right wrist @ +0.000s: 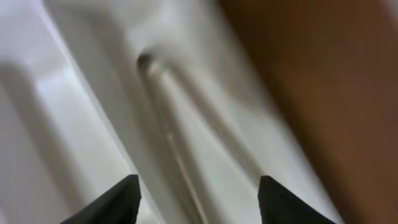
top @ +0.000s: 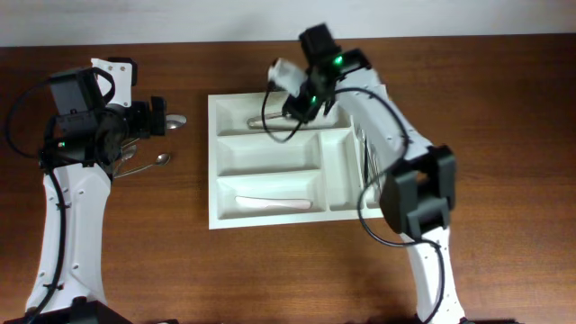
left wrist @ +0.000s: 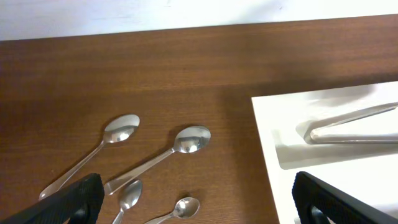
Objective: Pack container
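The container (top: 213, 180), a white tray with compartments, lies mid-table. My right gripper (top: 294, 106) hovers low over its top compartment, open, nothing between its fingers. Directly under it in the right wrist view (right wrist: 198, 186) a blurred metal utensil handle (right wrist: 166, 118) lies on the tray floor (right wrist: 74, 93). A pair of metal tongs rests in that top compartment. My left gripper (top: 166, 117) stands wide open left of the tray, above loose spoons (left wrist: 191, 139) (left wrist: 121, 129) on the wood. A small spoon (left wrist: 185, 206) lies on the wood well below its fingers (left wrist: 78, 199).
A white utensil (top: 274, 202) lies in the bottom compartment and metal cutlery (top: 367, 157) in a narrow right one. Another spoon (left wrist: 130, 193) appears near my left finger in the left wrist view. The tray's corner (left wrist: 273, 124) looks close to the left gripper's right finger.
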